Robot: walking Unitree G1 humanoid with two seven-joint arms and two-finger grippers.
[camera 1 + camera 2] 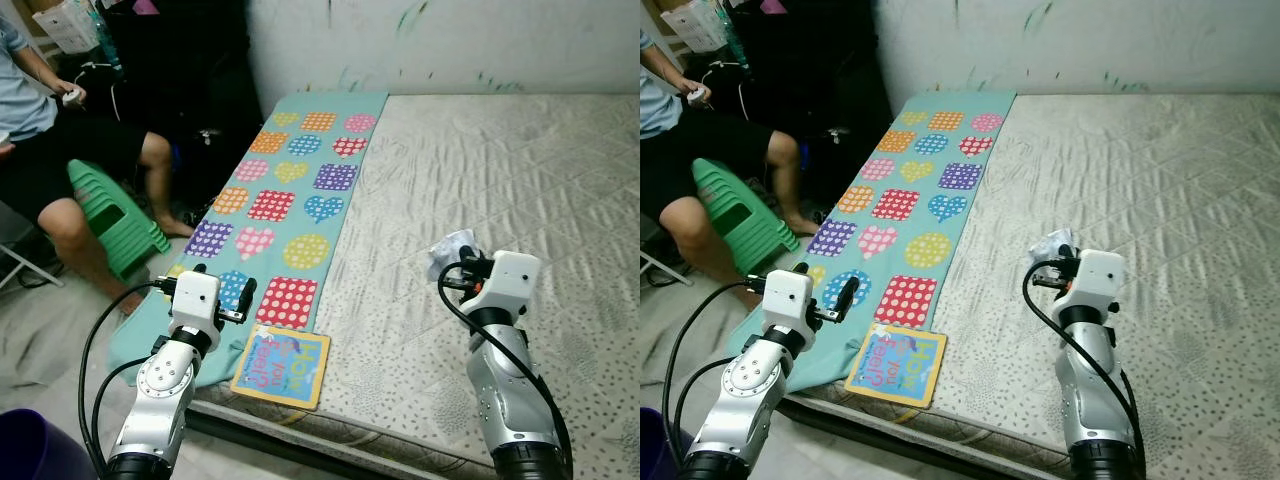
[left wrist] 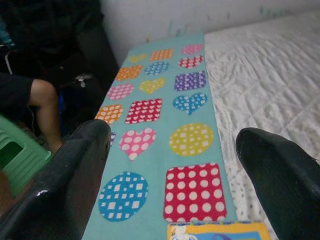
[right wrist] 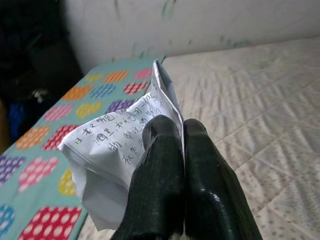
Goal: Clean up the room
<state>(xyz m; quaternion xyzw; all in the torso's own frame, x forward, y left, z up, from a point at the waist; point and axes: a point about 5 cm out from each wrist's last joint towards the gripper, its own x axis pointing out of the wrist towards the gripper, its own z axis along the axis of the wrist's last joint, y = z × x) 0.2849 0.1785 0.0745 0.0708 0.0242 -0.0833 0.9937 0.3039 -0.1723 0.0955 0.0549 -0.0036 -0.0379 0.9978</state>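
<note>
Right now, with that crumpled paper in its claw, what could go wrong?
The right gripper pinches just a fold of the crumpled handwritten white paper, so it might slip or tear. The open left gripper hovers near the colourful children's book at the mattress edge; a nudge could tip it off.

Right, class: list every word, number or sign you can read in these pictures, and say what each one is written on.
Crumpled white handwritten paper, pinched in the right gripper: "13", then handwriting too small to read.
Yellow-edged blue picture book on the grey quilted mattress: title upside down, too blurred to read.
White printed sheet by the seated person: too small to read.
</note>
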